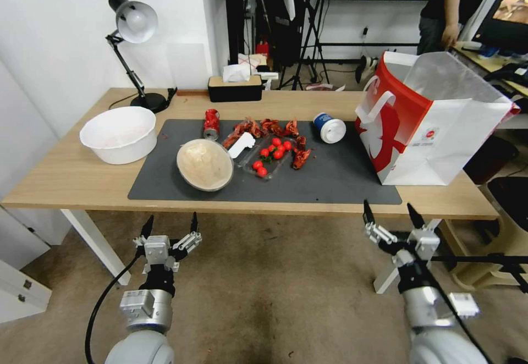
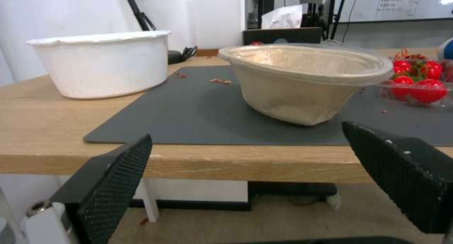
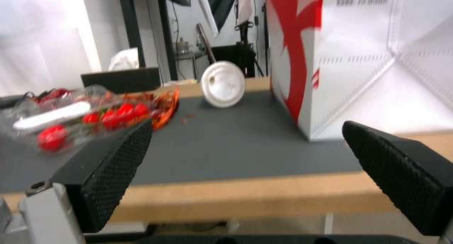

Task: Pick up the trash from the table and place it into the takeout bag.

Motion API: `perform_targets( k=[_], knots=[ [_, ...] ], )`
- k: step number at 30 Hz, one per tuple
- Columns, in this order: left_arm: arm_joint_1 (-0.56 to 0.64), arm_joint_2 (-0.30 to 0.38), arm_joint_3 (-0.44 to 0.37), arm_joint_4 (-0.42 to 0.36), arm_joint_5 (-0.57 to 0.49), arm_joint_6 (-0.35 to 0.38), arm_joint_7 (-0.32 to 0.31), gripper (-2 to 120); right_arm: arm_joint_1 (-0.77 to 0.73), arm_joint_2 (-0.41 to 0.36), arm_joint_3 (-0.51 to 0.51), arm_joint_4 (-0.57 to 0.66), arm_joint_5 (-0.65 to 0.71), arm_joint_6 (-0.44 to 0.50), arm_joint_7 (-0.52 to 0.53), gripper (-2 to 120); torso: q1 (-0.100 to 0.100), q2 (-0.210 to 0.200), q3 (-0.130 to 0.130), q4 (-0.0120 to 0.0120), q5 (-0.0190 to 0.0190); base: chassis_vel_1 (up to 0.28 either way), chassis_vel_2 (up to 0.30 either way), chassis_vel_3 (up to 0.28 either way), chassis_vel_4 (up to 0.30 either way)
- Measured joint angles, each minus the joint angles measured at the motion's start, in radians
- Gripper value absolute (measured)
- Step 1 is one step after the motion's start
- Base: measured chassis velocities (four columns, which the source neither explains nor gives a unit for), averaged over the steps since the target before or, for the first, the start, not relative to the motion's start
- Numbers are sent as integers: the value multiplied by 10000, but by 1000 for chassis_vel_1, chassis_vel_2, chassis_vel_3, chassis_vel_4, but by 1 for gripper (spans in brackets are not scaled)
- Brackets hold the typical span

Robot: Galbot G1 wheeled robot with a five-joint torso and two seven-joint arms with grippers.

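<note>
Both arms low, in front of desk [image 1: 66, 180] near edge, off the top. Left gripper [image 1: 170, 225] in front of near edge, facing bowl [image 1: 204, 164]; jaws spread, nothing between. Right gripper [image 1: 391, 214] in front of near edge toward right end, facing bag [image 1: 440, 127]; jaws spread, empty.

Mat [image 1: 341, 180] lies mid-desk. Bowl on mat's near-left part, tilted, close to near edge. Can [image 1: 211, 124] lying down at mat's far edge, left of centre. Blue cup [image 1: 330, 127] on its side near mat's far edge, white lid toward robot, just left of bag. Bag upright at desk's right end, mouth open, red panel facing left, its corner on mat's right end.

Tomato tray [image 1: 268, 158] mid-mat, just right of bowl, red scraps [image 1: 264, 128] behind it. White bowl [image 1: 118, 133] on bare wood near left end, apart from mat. Lamp [image 1: 135, 50] at far-left corner, tissue box [image 1: 235, 86] on far edge
</note>
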Motion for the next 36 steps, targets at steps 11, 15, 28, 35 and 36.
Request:
perform_targets(
  k=[11,15,28,35,36],
  knots=[
    [93,84,-45,-82,-94,-39,18,100,-279,148,-503,-284,-412,240,-84,100,0,-1,0,0,0,0,0,0,0],
    [124,79,-60,-155,-114,-42,18,100,-216,134,-548,-325,-451,221,-85,100,0,-2,0,1,1,0,0,0,0],
    [23,106,-29,-165,-109,41,10,100,246,149,-687,-377,-500,-146,-62,100,0,-2,0,0,0,0,0,0,0],
    [91,82,-71,-184,-105,35,6,100,1164,-112,-1113,-276,-504,-959,152,100,0,-2,1,0,2,0,0,0,0],
    [119,76,-81,-199,-100,30,7,100,1487,-167,-1260,-276,-529,-1146,291,100,0,-2,1,1,1,0,0,0,0]
  ],
)
